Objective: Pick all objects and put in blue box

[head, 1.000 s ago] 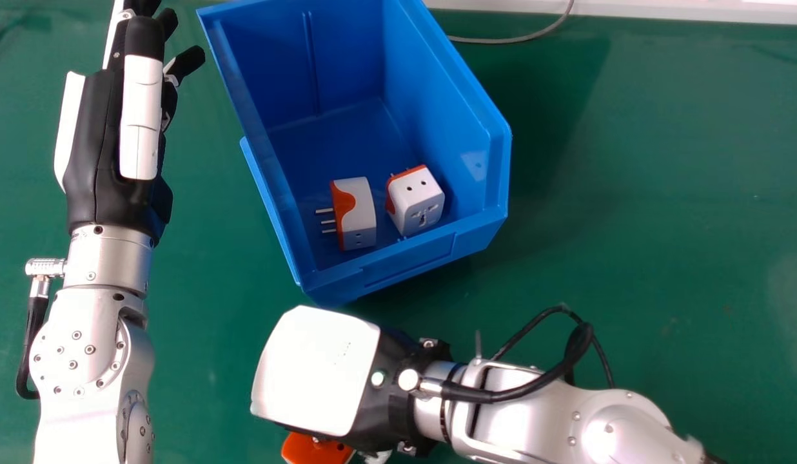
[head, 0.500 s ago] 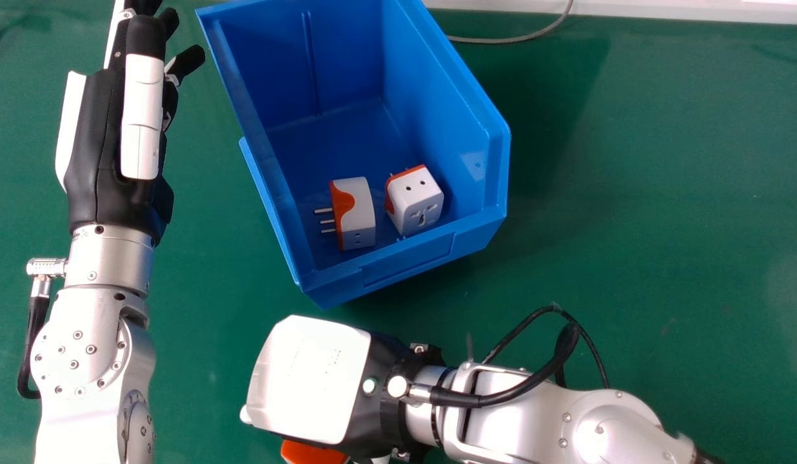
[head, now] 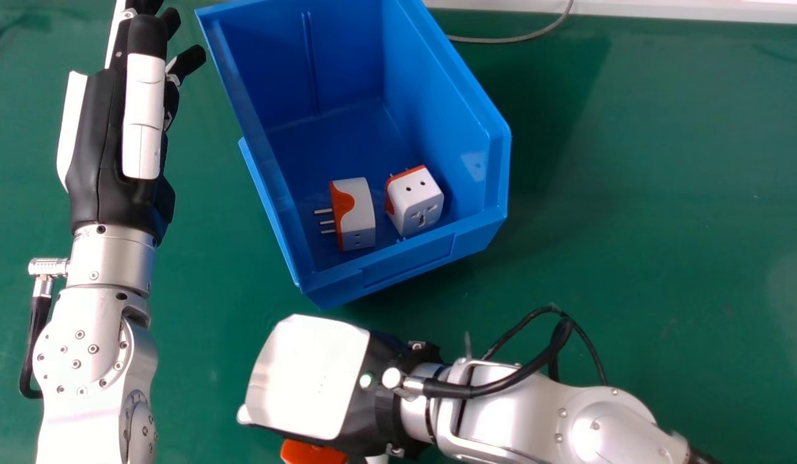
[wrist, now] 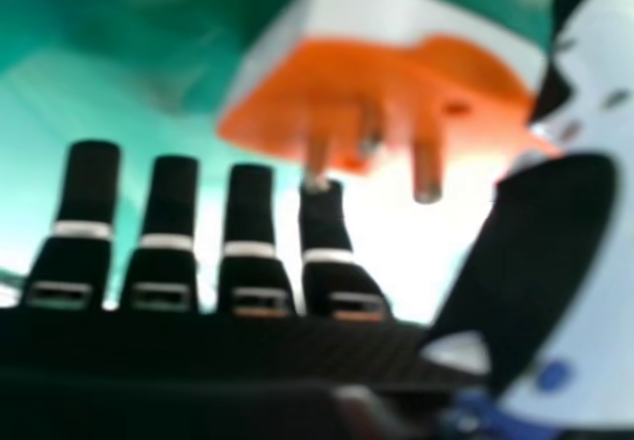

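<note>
Far left, the left hand (head: 95, 167) hangs over the green counter (head: 630, 258) w/ its fingers (head: 189, 61) released & pointing to the far side, just left of the box; nothing's in its grasp.

Next, on the near side, loose adapter (head: 311, 452), orange & white, partly hidden under the right hand (head: 305, 380). Right hand view: right hand's fingers (wrist: 89, 187) are released & straight, w/ the thumb (wrist: 540, 252) apart from them; the loose adapter lies past the fingertips, approx. btwn them & the thumb, metal pins facing the hand. No grip on it visible; can't tell re: contact.

Center, far of the right hand: blue box (head: 408, 254), open top, set at an angle on the counter. Two more orange/white adapters inside, at its near end. Left adapter (head: 358, 216) has its pins facing left; right adapter (head: 418, 203) is tilted, just beside it, near the box's right wall.

Then, far side, right of the box: thin gray cable (head: 511, 40). Right forearm (head: 527, 406), silver w/ a black cord (head: 476, 391), runs off toward the near right corner.
</note>
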Action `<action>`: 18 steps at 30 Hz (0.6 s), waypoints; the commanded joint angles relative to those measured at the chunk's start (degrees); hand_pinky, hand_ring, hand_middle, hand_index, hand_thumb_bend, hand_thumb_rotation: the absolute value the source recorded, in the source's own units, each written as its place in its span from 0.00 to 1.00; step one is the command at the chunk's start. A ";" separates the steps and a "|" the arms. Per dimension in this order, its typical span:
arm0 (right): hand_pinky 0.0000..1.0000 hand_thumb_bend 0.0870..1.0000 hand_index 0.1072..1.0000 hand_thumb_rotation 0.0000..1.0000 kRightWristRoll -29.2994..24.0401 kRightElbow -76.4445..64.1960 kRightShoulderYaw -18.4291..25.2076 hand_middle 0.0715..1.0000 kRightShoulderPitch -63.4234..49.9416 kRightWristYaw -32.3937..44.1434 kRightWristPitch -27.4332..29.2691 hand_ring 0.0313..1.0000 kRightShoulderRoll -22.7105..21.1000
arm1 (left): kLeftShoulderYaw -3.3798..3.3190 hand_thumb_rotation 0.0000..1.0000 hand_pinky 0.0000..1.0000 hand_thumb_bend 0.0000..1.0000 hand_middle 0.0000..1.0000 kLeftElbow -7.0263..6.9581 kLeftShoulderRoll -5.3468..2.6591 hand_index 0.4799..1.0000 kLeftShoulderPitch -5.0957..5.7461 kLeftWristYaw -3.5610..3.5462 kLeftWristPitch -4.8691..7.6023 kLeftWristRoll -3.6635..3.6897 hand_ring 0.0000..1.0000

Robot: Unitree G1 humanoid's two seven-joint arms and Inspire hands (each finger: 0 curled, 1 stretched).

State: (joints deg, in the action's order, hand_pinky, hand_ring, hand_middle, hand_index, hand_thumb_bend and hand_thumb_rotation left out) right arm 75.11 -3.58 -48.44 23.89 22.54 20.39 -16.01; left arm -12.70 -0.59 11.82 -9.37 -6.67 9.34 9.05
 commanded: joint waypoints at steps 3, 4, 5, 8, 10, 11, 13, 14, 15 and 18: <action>0.64 0.62 0.77 0.24 3.00 0.11 -0.73 0.78 -0.61 -4.68 -2.02 0.75 0.27 | 0.13 0.96 0.89 0.87 0.99 -1.99 0.03 0.95 -0.82 0.58 0.73 -0.54 0.97; 0.64 0.62 0.77 0.24 3.40 -0.31 -0.75 0.78 -0.88 -4.76 -2.48 0.75 0.14 | 0.21 0.96 0.89 0.87 0.99 -2.07 0.08 0.95 -0.76 0.66 0.80 -0.69 0.97; 0.57 0.61 0.73 0.23 3.71 -0.63 -0.70 0.72 -1.24 -5.17 -2.90 0.67 0.06 | 0.28 0.96 0.89 0.87 0.99 -2.18 0.11 0.95 -0.71 0.75 0.83 -0.83 0.97; 0.50 0.58 0.67 0.21 4.27 -0.99 -0.55 0.65 -2.13 -6.26 -3.89 0.60 0.09 | 0.25 0.97 0.89 0.87 0.99 -2.26 0.06 0.95 -0.73 0.62 0.75 -0.45 0.97; 0.50 0.58 0.67 0.21 4.14 -1.34 -0.52 0.65 -2.34 -5.90 -4.21 0.60 0.08 | 0.14 0.97 0.89 0.87 0.99 -2.31 -0.01 0.95 -0.71 0.53 0.61 -0.06 0.97; 0.50 0.58 0.67 0.21 4.07 -1.44 -0.50 0.65 -2.45 -5.84 -4.35 0.60 0.11 | 0.12 0.97 0.89 0.87 0.99 -2.32 -0.01 0.95 -0.69 0.49 0.59 0.00 0.97; 0.43 0.56 0.62 0.20 3.99 -1.51 -0.45 0.59 -2.64 -5.96 -4.55 0.53 0.16 | 0.11 0.97 0.89 0.87 0.99 -2.33 0.03 0.95 -0.66 0.45 0.54 0.01 0.97; 0.43 0.56 0.62 0.20 3.86 -1.55 -0.41 0.59 -2.69 -5.80 -4.66 0.53 0.20 | 0.12 0.97 0.89 0.87 0.99 -2.33 0.06 0.95 -0.66 0.38 0.56 0.04 0.97; 0.43 0.56 0.62 0.20 3.75 -1.59 -0.42 0.59 -2.67 -5.61 -4.72 0.53 0.20 | 0.14 0.97 0.89 0.87 0.99 -2.33 0.06 0.95 -0.65 0.44 0.56 -0.06 0.97; 0.39 0.54 0.58 0.19 3.24 -1.72 -0.32 0.55 -2.68 -5.66 -4.75 0.49 0.04 | 0.20 0.96 0.89 0.87 0.99 -2.28 -0.01 0.95 -0.63 0.58 0.71 -0.27 0.97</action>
State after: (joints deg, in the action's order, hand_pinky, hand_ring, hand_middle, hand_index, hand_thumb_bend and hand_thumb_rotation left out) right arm 79.09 -3.15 -49.20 21.34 17.39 15.81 -16.17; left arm -12.59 -1.31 11.82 -9.36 -6.16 9.33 9.02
